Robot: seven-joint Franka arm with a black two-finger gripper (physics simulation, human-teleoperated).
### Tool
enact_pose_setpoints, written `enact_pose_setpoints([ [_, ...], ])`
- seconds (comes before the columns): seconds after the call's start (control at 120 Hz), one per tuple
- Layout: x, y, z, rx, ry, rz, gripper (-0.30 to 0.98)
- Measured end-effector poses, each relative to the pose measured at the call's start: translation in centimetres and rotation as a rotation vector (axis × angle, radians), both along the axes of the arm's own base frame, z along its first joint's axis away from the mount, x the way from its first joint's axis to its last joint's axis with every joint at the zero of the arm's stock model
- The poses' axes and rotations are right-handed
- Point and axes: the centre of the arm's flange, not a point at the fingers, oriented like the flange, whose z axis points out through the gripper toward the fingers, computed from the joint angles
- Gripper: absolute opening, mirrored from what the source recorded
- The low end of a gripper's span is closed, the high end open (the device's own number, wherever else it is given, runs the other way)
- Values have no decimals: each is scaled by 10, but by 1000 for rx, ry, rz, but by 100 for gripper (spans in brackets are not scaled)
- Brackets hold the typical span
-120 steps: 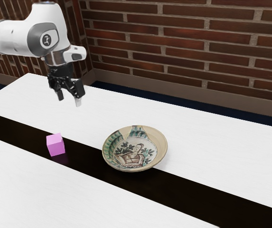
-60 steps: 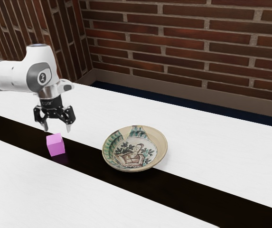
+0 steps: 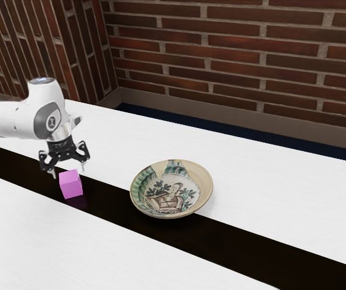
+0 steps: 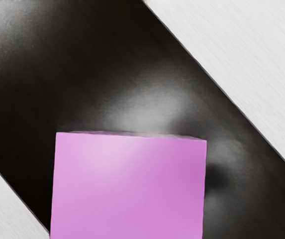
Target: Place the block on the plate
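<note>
1. Block (image 3: 70,184) sits on the dark stripe (image 3: 239,240) of the surface (image 3: 269,181).
2. Fingers (image 3: 85,153), spread apart, have dropped close above it, so grasping seems next.
3. Plate (image 3: 206,185) waits apart; lifting and placing remain.

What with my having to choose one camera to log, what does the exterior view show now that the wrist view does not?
Exterior view: the patterned plate, the brick wall, the arm, and the gripper, its fingertips apart at the block.

Wrist view: a close look at the block's flat face and the soft pale glints beside it.

Both: the pink block on the dark strip, with white tabletop on either side.
</note>
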Motion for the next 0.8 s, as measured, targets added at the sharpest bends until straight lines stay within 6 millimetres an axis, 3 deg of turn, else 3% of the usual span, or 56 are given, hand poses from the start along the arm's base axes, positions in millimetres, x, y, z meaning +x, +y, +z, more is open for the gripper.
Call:
enact_pose_setpoints([
  [0.342, 1, 0, -24, 17, -5, 82, 68],
  [0.8, -4, 3, -38, 11, 8, 124, 47],
])
